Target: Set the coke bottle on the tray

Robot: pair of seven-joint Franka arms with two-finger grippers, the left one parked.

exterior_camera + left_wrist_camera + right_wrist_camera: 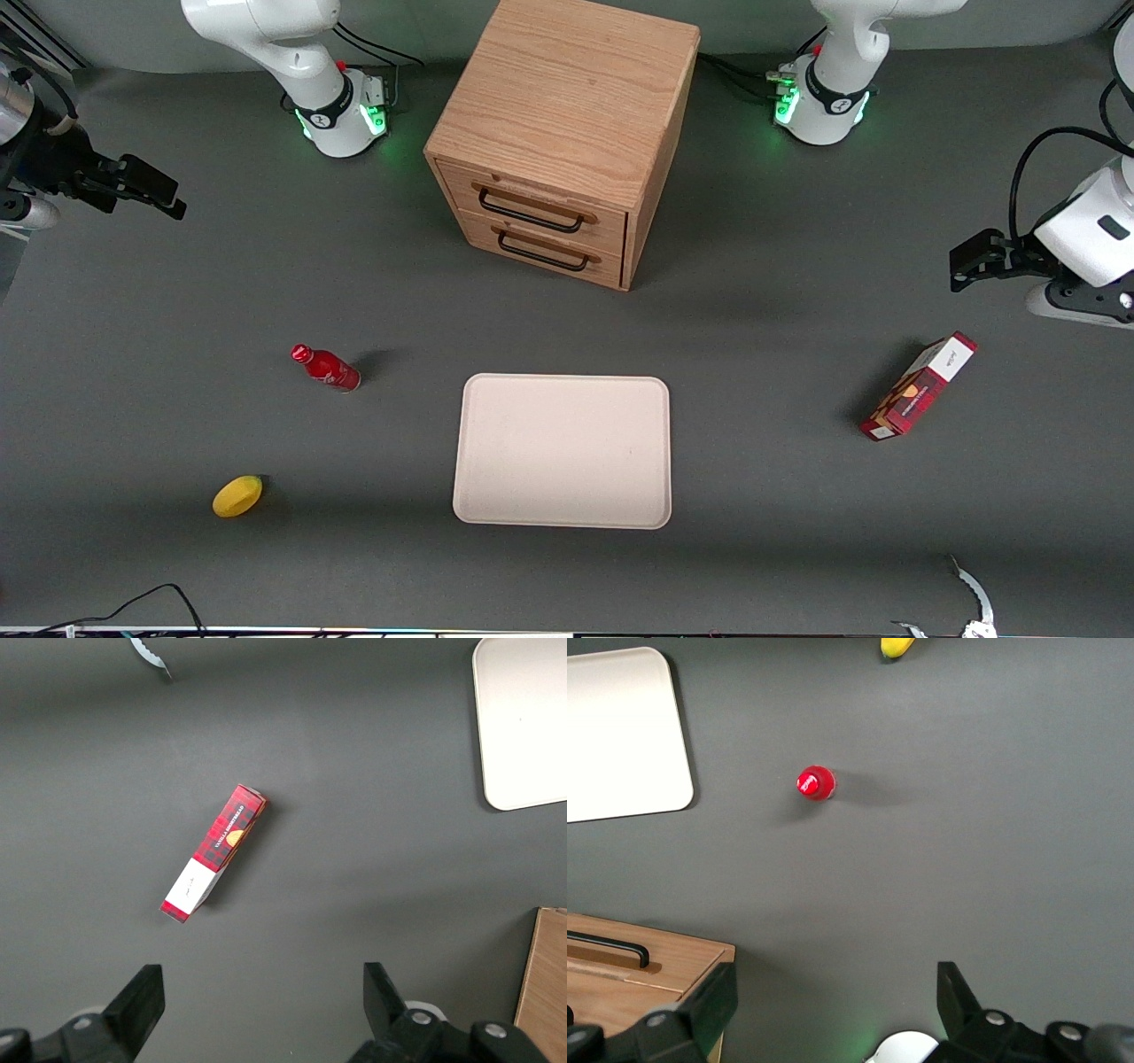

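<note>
Red coke bottle [325, 368] stands upright on the table beside the tray [563, 450], toward the working arm's end; the gripper [133, 188] hangs high and well apart, so the reach hasn't begun. From the wrist, wide-spread fingers [709, 1005] frame the bottle's cap from above, which the front view doesn't give.

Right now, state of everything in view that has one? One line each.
coke bottle: upright on the table, cap on, not on tray.
tray: flat, nothing on it.
gripper: open, high above the table, holding nothing.
drawers: both shut.
red-and-white box: lying flat.
yellow fruit: resting on the table.
</note>
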